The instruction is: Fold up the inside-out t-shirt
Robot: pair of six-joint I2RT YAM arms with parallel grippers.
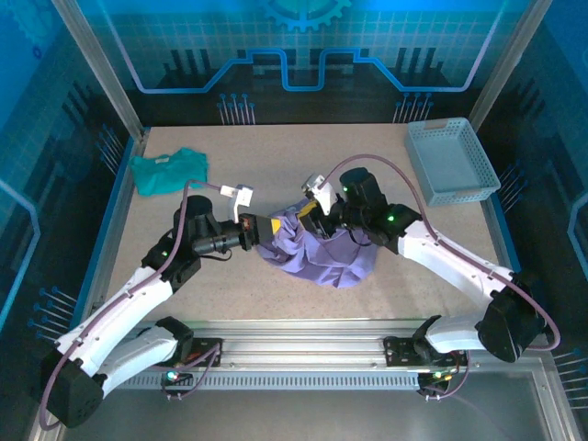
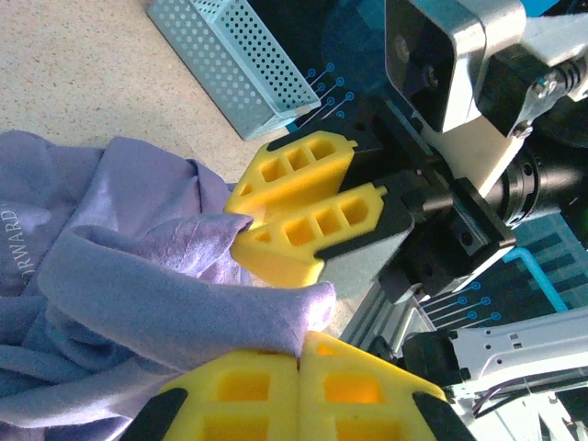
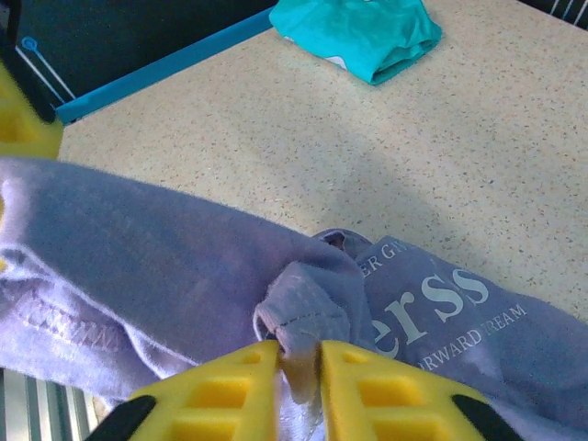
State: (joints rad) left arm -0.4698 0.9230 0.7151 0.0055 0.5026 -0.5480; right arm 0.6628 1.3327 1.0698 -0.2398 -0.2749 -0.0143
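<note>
The inside-out t-shirt, lavender-purple, lies bunched in a heap at the table's middle, partly lifted between both grippers. My left gripper meets the heap from the left and my right gripper from the upper right. In the left wrist view the left gripper is shut on a fold of the t-shirt, with the right gripper just beyond, also pinching cloth. In the right wrist view the right gripper is shut on a stitched hem of the t-shirt; white lettering shows beside it.
A small teal-green shirt lies folded at the back left of the table, also seen as the teal shirt. A light-blue perforated basket stands at the back right. Blue rails edge the table.
</note>
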